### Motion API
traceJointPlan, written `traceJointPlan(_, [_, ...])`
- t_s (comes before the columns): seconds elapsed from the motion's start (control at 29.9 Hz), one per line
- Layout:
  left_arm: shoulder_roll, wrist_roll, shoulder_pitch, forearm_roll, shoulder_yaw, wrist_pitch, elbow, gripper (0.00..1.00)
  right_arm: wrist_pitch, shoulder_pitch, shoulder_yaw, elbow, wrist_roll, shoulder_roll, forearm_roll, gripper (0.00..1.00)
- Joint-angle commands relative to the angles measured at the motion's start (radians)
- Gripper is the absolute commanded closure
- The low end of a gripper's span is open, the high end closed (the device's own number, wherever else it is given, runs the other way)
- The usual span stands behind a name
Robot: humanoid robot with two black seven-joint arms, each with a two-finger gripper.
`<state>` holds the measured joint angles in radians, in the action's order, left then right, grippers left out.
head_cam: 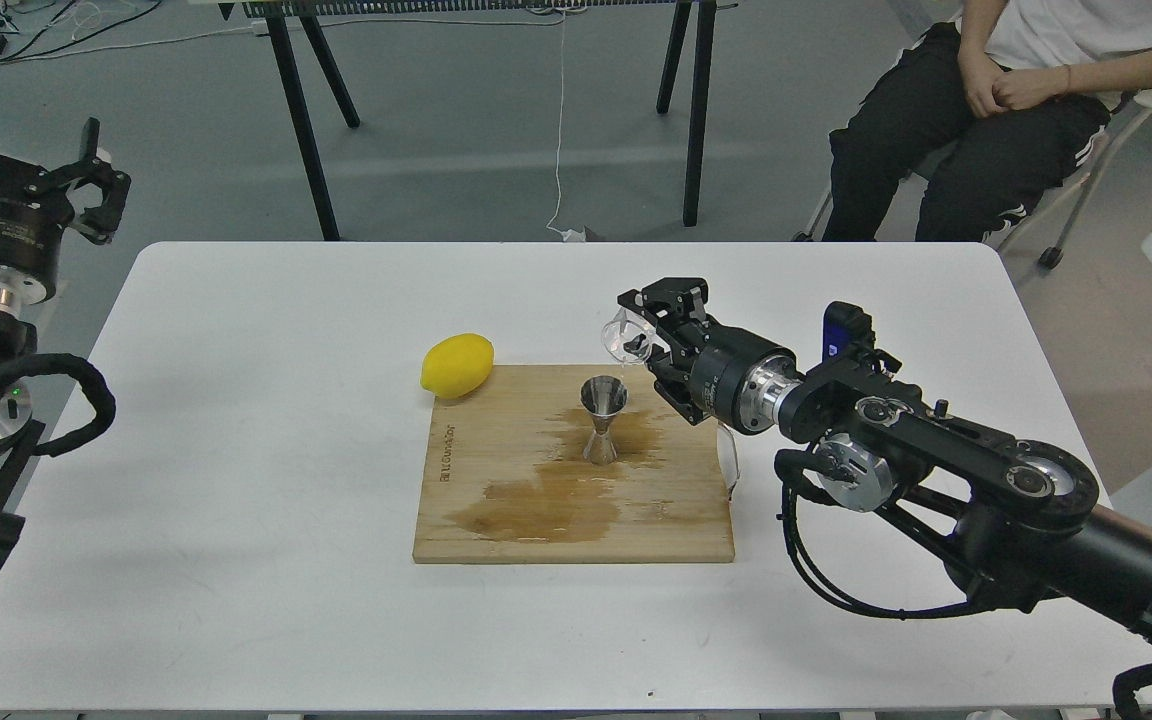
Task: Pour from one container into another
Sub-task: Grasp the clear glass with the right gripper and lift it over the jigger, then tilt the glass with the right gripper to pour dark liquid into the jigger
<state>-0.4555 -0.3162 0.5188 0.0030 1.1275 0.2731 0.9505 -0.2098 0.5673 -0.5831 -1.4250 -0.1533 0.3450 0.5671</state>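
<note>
A small clear glass cup (626, 335) is held tilted on its side, its mouth facing left and down, just above and to the right of the steel jigger (603, 420). My right gripper (648, 335) is shut on the cup. The jigger stands upright on the wooden cutting board (496, 520), in the middle of a dark wet stain. My left gripper (96, 185) hangs off the table's far left, fingers spread, holding nothing.
A yellow lemon (457, 365) rests at the board's far left corner. The board lies on a white table (236, 450). A seated person (996, 120) is beyond the far right edge, and black table legs (301, 120) stand behind.
</note>
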Motion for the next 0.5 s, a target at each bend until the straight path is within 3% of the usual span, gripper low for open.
traceJointPlan(0.0, [0.001,0.000,-0.002,0.000,0.000,0.000,-0.001,0.00,-0.010,-0.001,0.003,0.005,0.000,-0.018,0.028,0.58])
traceJointPlan(0.47, [0.001,-0.001,-0.005,0.002,0.000,0.002,-0.001,0.00,-0.029,0.006,0.068,0.011,0.008,-0.041,0.178,0.58])
